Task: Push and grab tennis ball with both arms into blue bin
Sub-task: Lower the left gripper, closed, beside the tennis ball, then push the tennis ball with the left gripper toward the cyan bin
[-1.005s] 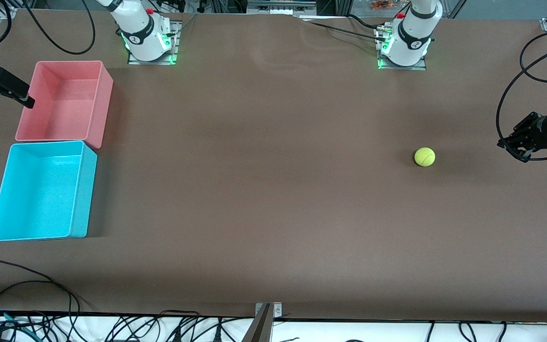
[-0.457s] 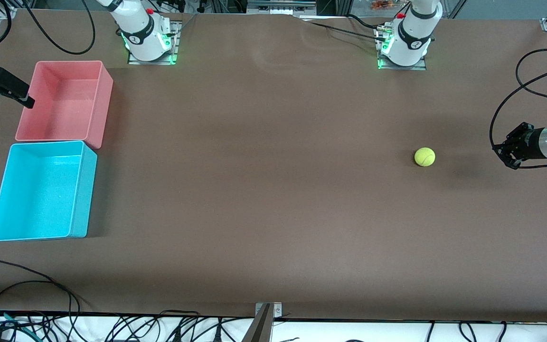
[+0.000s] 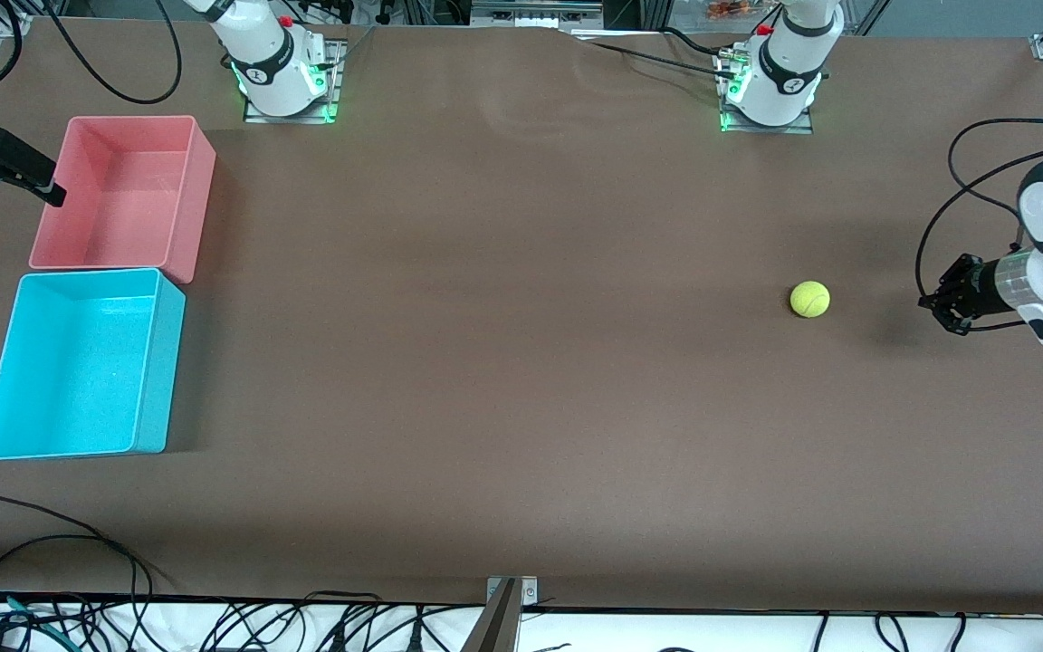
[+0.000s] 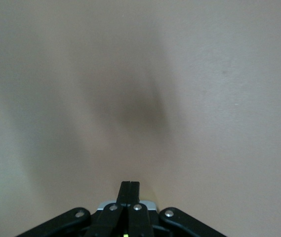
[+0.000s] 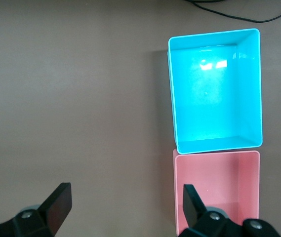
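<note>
1. Yellow-green tennis ball [image 3: 809, 299] sits alone on the brown table [image 3: 503, 362], toward the left arm's end, roughly midway btwn the robot bases and the table edge nearest the front cam.
2. Left gripper [image 3: 933, 306] is still well above the table, some way off from the ball, on the side toward the left arm's end, w/ a gap btwn them, not touching. Fingers [image 4: 129, 190] are pressed together in the left wrist view, holding nothing. That view shows only bare table + a soft shadow; no ball in it.
3. Right gripper [image 3: 49, 190] hangs at the right arm's end of the table, over the edge of the pink bin [image 3: 123, 192]. Fingers [image 5: 59, 202] are spread wide in the right wrist view, nothing btwn them. This arm is just waiting.
4. Blue bin [image 3: 78, 365] is at the right arm's end too, touching the pink bin and nearer the front cam than it. Well apart from the ball. Looks empty inside, and so does the pink one.
5. Both bins show up in the right wrist view as well: blue bin [image 5: 214, 89], pink bin [image 5: 217, 190], side by side.
</note>
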Available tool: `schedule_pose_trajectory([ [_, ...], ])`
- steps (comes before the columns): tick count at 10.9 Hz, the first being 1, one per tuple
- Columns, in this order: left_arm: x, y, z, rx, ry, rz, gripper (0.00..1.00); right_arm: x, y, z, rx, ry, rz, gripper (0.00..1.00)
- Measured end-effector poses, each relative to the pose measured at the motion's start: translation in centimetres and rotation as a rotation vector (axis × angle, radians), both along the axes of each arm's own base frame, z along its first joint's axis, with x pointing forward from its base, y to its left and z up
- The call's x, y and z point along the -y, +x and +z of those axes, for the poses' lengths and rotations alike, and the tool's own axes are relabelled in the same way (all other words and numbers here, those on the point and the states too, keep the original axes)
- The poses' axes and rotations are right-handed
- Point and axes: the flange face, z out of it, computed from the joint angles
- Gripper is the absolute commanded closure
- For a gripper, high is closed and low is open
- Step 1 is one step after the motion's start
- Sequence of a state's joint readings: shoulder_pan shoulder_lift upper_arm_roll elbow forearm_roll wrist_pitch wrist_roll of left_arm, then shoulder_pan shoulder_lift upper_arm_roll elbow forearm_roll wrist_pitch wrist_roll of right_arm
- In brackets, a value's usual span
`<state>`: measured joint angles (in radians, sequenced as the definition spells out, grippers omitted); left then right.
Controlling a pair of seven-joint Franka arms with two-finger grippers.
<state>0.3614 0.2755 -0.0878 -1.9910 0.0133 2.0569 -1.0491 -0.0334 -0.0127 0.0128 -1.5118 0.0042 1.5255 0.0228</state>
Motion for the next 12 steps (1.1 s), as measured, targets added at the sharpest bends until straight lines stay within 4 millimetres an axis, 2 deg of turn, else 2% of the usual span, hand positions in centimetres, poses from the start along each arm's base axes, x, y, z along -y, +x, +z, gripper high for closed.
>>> schedule_pose_trajectory([
  [3, 0.6, -2.4, -3.8, 0.069, 0.014, 0.022, 1.00, 0.0, 0.0, 0.0, 0.000, 0.000, 0.000, 0.00],
  [6, 1.4, -5.8, -9.0, 0.117, 0.031, 0.066, 1.00, 0.0, 0.0, 0.0, 0.000, 0.000, 0.000, 0.00],
  [7, 1.5, -6.4, -10.2, 0.121, 0.031, 0.073, 1.00, 0.0, 0.0, 0.0, 0.000, 0.000, 0.000, 0.00],
  [9, 1.0, -6.8, -11.3, 0.116, 0.028, 0.087, 1.00, 0.0, 0.0, 0.0, 0.000, 0.000, 0.000, 0.00],
  [12, 0.7, -6.9, -11.6, 0.118, 0.028, 0.093, 1.00, 0.0, 0.0, 0.0, 0.000, 0.000, 0.000, 0.00],
])
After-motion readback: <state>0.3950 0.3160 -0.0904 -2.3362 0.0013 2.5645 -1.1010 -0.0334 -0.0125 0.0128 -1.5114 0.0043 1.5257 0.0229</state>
